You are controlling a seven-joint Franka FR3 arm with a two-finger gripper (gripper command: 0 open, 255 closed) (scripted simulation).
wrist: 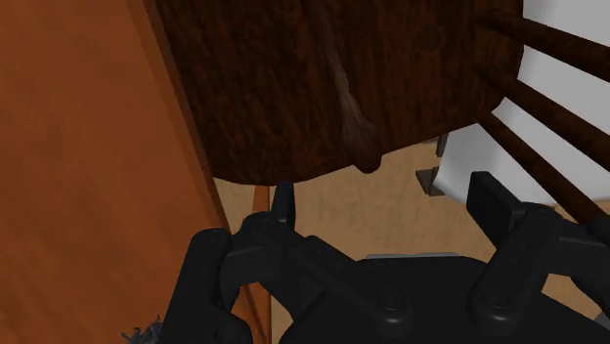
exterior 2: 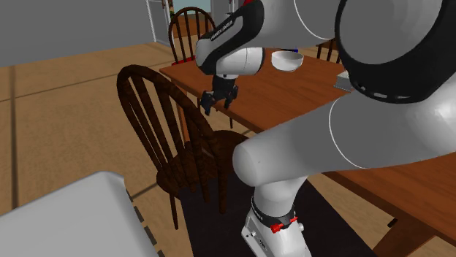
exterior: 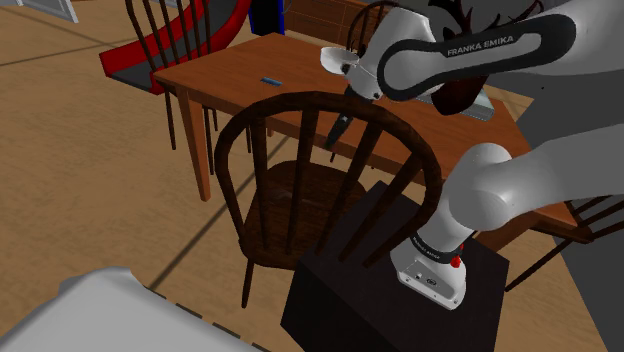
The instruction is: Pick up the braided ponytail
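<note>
On the shoulder view's left stands a brown table [exterior: 225,75], with a dark chair [exterior: 290,195] drawn up beside its edge. Just off that edge, over the chair seat, hangs the claw [exterior: 338,131], fingers wide apart and empty. Below the claw, the brown ponytail lies on the chair seat.

We make out a dark reddish mass [exterior: 461,96] on the table [exterior: 240,68], mostly hidden behind the arm; a flat dark item [exterior: 271,79] is too small to name; the chair [exterior: 300,205] back crosses the gripper [exterior: 334,140]; a grey tuft [wrist: 147,333] is cut by the edge.
</note>
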